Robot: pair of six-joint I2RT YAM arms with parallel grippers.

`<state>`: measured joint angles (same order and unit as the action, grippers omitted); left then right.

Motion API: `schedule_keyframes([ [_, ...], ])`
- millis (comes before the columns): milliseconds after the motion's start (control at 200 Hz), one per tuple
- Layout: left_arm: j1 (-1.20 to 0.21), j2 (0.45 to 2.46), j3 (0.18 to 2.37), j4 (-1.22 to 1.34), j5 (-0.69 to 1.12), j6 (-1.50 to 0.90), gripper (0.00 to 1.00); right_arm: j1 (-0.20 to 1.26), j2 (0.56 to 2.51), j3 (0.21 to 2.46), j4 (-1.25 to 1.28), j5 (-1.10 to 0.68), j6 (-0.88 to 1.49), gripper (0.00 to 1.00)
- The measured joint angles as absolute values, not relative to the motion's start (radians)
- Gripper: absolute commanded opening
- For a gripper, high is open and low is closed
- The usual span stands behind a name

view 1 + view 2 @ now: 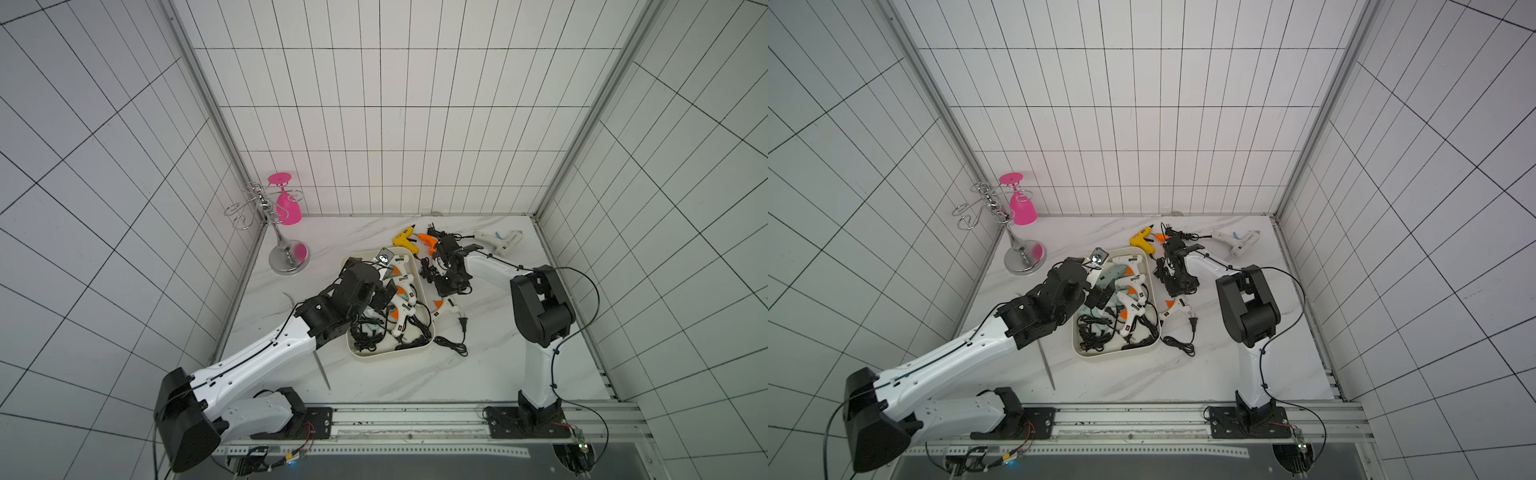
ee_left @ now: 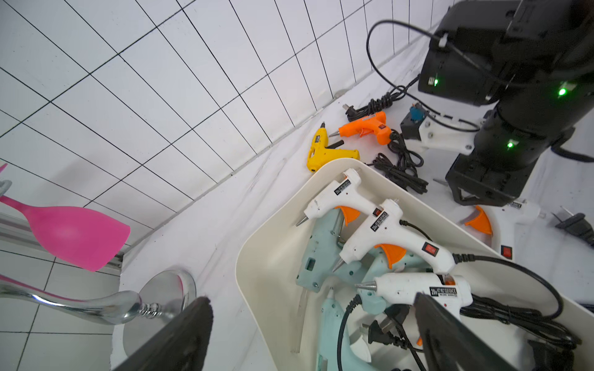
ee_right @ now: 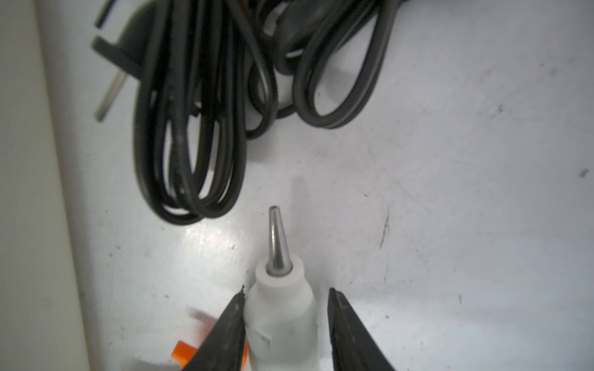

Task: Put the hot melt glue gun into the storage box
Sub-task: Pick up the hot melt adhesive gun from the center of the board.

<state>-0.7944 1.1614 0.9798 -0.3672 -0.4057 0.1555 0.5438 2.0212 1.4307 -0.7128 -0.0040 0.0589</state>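
The storage box [image 1: 390, 358] [image 1: 1113, 355] [image 2: 273, 231] is a cream tray holding several white and pale teal glue guns with black cords. My left gripper [image 1: 384, 296] [image 2: 311, 298] hangs over it, open wide, with nothing between its fingers. Just right of the box, a white hot melt glue gun [image 1: 446, 308] [image 1: 1173, 309] [image 3: 283, 321] with an orange trigger lies on the table. My right gripper [image 1: 452, 289] [image 3: 287, 290] is open and straddles its nose. One finger touches the barrel; a gap remains at the other.
A yellow glue gun [image 1: 405, 240], an orange one [image 1: 428, 241] and a larger white one [image 1: 500, 241] lie near the back wall. Coiled black cords [image 3: 193, 144] sit ahead of the right gripper. A chrome rack [image 1: 289, 257] with a pink glass [image 1: 289, 205] stands back left.
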Motion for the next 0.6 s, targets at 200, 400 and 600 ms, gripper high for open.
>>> schedule_keyframes([
  [200, -0.754, 1.189, 0.991, -0.294, -0.304, 0.169, 0.98, 0.570, 2.050, 1.472, -0.755, 0.053, 0.039, 0.43],
  [400, -0.733, 1.254, 1.027, -0.273, -0.241, 0.192, 0.98, 0.616, 2.090, 1.531, -0.769, 0.118, 0.035, 0.30],
  [600, -0.719, 1.266, 1.040, -0.271, -0.207, 0.214, 0.98, 0.636, 2.087, 1.525, -0.763, 0.162, 0.041, 0.15],
])
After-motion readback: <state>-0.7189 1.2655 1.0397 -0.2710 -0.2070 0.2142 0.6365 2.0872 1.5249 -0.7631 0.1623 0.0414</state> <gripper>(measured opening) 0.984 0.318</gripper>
